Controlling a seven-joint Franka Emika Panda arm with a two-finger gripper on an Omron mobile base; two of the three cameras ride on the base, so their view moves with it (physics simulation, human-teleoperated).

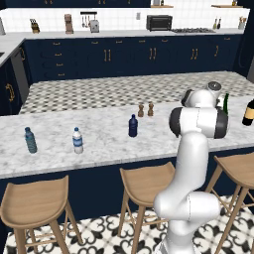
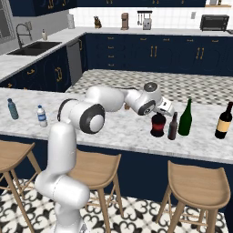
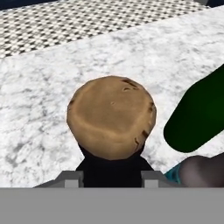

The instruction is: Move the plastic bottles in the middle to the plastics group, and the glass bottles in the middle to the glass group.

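Observation:
My gripper [image 2: 159, 115] reaches down over the squat red-labelled glass bottle [image 2: 158, 126], shut on its dark neck below the cork top [image 3: 111, 116]; the fingertips [image 3: 72, 178] press on both sides. The bottle's base sits at or just above the counter. A slim dark bottle [image 2: 173, 126] and the tall green wine bottle [image 2: 185, 118] stand right beside it. The dark wine bottle with a cream label [image 2: 224, 121] is further right. The navy plastic bottle [image 1: 133, 125] stands mid-counter. At the left are the teal-tinted water bottle [image 1: 31, 140] and the white-labelled one [image 1: 77, 140].
Two tiny brown objects [image 1: 145, 110] stand behind the navy bottle. The marble counter [image 1: 104, 144] has wooden stools [image 1: 144, 183] along its front edge. Free surface lies between the navy bottle and the glass bottles.

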